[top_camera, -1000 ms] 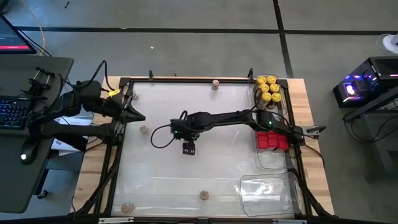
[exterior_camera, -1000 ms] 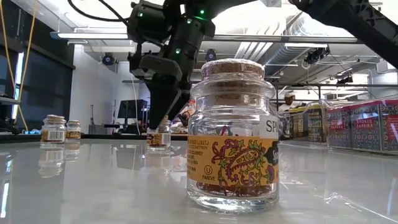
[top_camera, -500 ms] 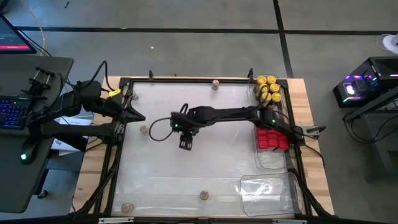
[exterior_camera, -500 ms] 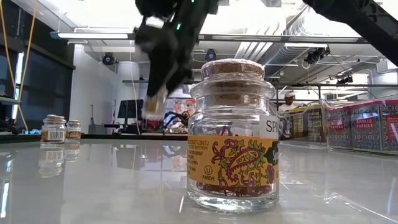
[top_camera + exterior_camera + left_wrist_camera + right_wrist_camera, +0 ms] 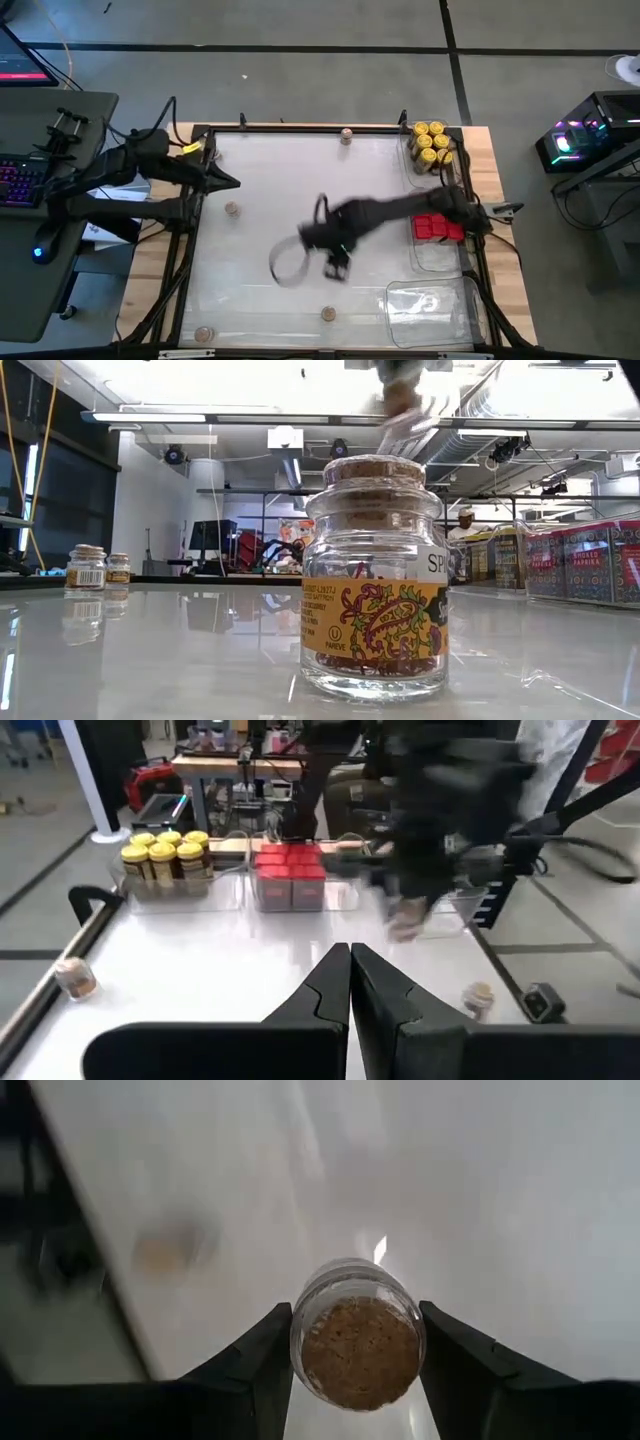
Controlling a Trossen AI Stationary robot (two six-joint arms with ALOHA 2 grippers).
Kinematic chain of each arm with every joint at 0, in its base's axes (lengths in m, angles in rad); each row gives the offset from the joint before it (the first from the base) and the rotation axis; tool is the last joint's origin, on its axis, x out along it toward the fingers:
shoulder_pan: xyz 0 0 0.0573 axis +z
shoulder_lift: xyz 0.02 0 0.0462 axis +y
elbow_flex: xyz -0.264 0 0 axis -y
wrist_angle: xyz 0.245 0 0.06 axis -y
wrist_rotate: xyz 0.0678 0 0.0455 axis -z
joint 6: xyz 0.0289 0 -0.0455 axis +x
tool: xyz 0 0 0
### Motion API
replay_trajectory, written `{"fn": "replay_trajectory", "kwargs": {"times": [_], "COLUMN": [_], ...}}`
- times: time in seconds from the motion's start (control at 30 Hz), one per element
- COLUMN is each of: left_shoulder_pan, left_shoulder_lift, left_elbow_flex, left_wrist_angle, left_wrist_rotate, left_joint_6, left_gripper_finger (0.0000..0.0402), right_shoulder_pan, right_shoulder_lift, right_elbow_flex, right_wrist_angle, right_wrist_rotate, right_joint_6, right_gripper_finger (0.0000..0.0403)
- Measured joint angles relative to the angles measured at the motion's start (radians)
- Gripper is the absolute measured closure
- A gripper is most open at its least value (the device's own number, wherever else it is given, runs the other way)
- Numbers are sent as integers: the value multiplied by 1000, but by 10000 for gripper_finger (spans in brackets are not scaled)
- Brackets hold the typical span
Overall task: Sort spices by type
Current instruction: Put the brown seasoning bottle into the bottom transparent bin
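**Q:** Right end effector (image 5: 355, 1380), what is it doing?

**A:** Its two dark fingers are partly closed against the sides of a small glass jar (image 5: 358, 1342) with a cork top, carried above the middle of the desk (image 5: 260, 180). The left end effector (image 5: 350, 985) is pressed shut on nothing and waits at the desk's left edge.

**Q:** How should that jar handle?

**A:** Probably light, but rigid, smooth and breakable. Glass can slip, so the hold belongs on the body below the cork, as it appears now.

**Q:** Where are the other spices?

**A:** Yellow-lidded jars (image 5: 432, 143) and red tins (image 5: 437, 226) are grouped along the right side. Loose cork-topped jars stand well apart: one at the far edge (image 5: 346, 135), two at left (image 5: 231, 209), two near the front (image 5: 327, 313).

**Q:** And the surface and room?

**A:** A glossy, reflective white top, likely slick. Beyond it lies an open workshop with ceiling lights and ducts.
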Motion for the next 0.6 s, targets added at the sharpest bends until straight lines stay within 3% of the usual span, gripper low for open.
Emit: {"fn": "replay_trajectory", "kwargs": {"times": [0.13,0.27,0.43,0.6], "left_shoulder_pan": [0,2,1,1], "left_shoulder_lift": [48,102,165,212], "left_elbow_flex": [0,0,0,0], "left_wrist_angle": [55,109,154,192], "left_wrist_rotate": [0,1,4,4], "left_joint_6": [49,81,116,132], "left_gripper_finger": [402,401,401,401], "right_shoulder_pan": [158,299,486,593], "right_shoulder_lift": [-39,-127,-194,-215], "right_elbow_flex": [-2,-20,-135,-293], "right_wrist_angle": [-38,-43,-42,-45], "right_wrist_rotate": [-51,-31,43,-10], "right_joint_6": [217,612,1148,1458], "right_gripper_finger": [232,232,232,232]}}
